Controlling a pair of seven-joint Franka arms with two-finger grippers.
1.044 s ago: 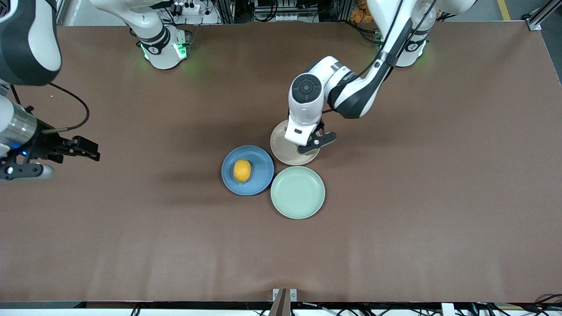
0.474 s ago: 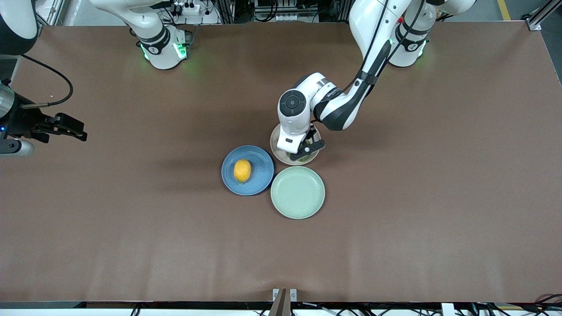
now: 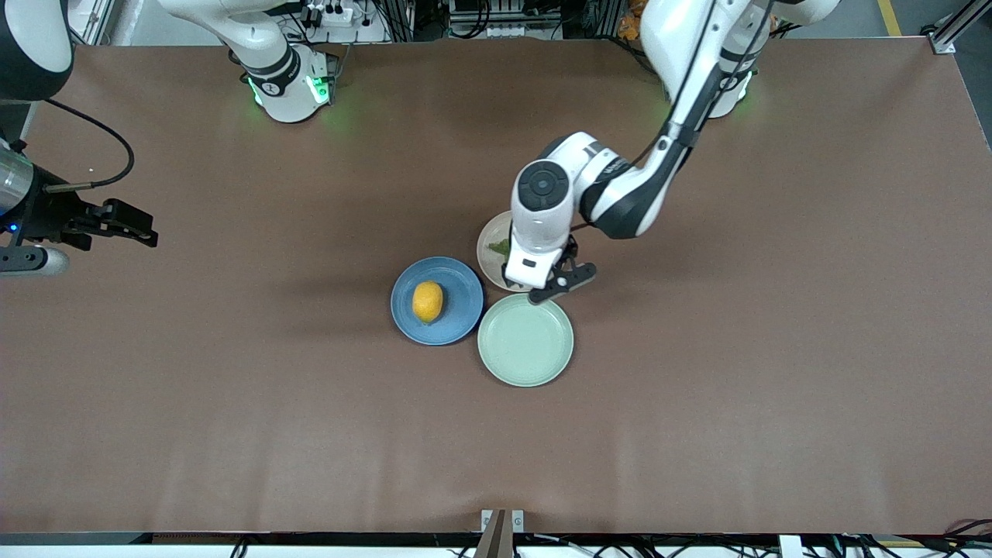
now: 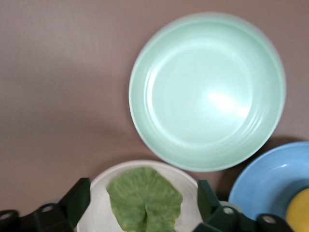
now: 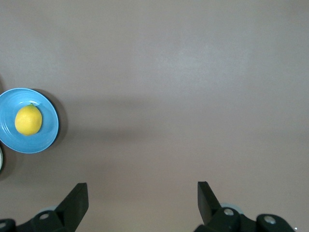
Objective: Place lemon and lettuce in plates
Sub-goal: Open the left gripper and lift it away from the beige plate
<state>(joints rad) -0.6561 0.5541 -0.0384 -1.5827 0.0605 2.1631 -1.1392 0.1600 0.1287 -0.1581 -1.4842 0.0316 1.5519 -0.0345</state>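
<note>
- The brown tabletop (image 3: 775, 349) carries three plates clustered near its middle, with both robot arms reaching in from their bases.
- The left arm (image 3: 659, 147) stretches to the cluster; the right arm (image 3: 46, 225) waits at its own end of the tabletop, well apart from the plates.
- The mint green plate (image 3: 525, 340) lies empty, nearest the front camera of the three and touching, or nearly touching, the other two.
- The blue plate (image 3: 438, 301) sits beside it toward the right arm's end and holds the lemon (image 3: 427, 301), its long axis running roughly toward and away from the front camera.
- The beige plate (image 4: 96, 193), farthest from the front camera, holds the lettuce (image 4: 145, 200), lying flat inside the rim.
- The left tool (image 4: 144, 203) hangs directly over the lettuce with fingers spread and nothing between them; the leaf lies straight below, apart from both fingers.
- The right tool (image 5: 142, 203) hovers over bare tabletop, fingers spread and empty.
- Both items appear delivered, so the left arm's likely next move is simply a lift clear; it is much the nearer arm.
</note>
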